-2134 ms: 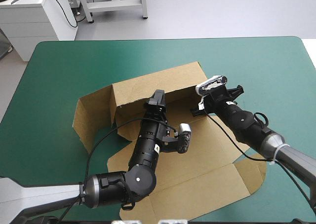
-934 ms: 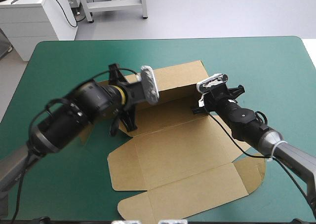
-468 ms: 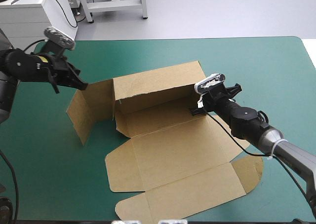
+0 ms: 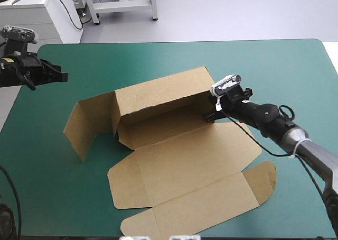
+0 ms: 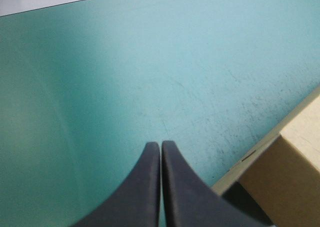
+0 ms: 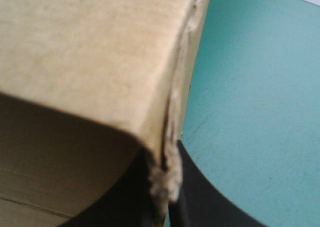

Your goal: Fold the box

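Note:
The brown box (image 4: 179,155) lies mid-table as a cut sheet. Its back wall (image 4: 158,94) stands raised, and a side flap (image 4: 87,121) stands up at its left end. My right gripper (image 4: 210,114) is shut on the right end of that back wall. The right wrist view shows the frayed board edge (image 6: 167,177) pinched between its black fingers (image 6: 200,197). My left gripper (image 4: 62,77) hovers near the table's left edge, well clear of the box. It is shut with nothing in it (image 5: 160,145), and one corner of the box (image 5: 290,177) shows beside it.
The box's lid and front flaps (image 4: 195,208) lie flat and reach nearly to the table's front edge. Bare teal-green cover (image 4: 274,65) surrounds the sheet at the back, left and right.
My left arm swung from over the box's middle out to the table's left edge. The side flap and the sheet shifted slightly left. My right gripper kept its grip on the back wall.

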`<state>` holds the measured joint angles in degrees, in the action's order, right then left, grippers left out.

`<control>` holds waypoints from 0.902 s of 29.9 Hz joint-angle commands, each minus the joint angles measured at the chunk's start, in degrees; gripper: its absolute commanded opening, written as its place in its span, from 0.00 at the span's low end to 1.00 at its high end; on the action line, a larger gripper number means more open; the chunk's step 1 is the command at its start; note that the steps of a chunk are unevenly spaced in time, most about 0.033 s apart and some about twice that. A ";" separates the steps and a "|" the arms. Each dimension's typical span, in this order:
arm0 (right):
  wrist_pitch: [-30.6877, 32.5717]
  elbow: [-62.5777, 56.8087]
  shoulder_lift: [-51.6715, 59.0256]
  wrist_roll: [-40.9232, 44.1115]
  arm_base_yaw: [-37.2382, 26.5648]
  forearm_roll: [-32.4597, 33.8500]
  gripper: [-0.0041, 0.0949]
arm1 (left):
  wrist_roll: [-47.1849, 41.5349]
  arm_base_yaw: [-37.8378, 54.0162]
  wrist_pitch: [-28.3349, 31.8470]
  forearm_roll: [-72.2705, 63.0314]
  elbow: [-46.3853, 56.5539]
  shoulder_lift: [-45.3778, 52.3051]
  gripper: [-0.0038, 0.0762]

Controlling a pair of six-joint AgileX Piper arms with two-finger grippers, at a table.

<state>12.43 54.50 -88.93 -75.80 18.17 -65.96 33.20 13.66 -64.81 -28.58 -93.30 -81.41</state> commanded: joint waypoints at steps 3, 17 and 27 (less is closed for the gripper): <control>18.66 5.11 -0.42 16.00 -4.40 15.88 0.02 | -0.11 0.10 2.60 -2.61 -1.28 1.86 0.04; 42.19 33.58 -0.76 70.22 -4.37 57.68 0.03 | -4.06 0.55 2.10 0.01 -1.28 1.86 0.04; 58.97 42.94 -3.89 72.85 -4.37 59.38 0.03 | -6.82 6.43 0.99 -3.68 1.63 1.86 0.04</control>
<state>70.07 94.82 -94.24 -3.96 13.93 -5.95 27.12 19.11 -66.18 -28.47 -92.18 -81.41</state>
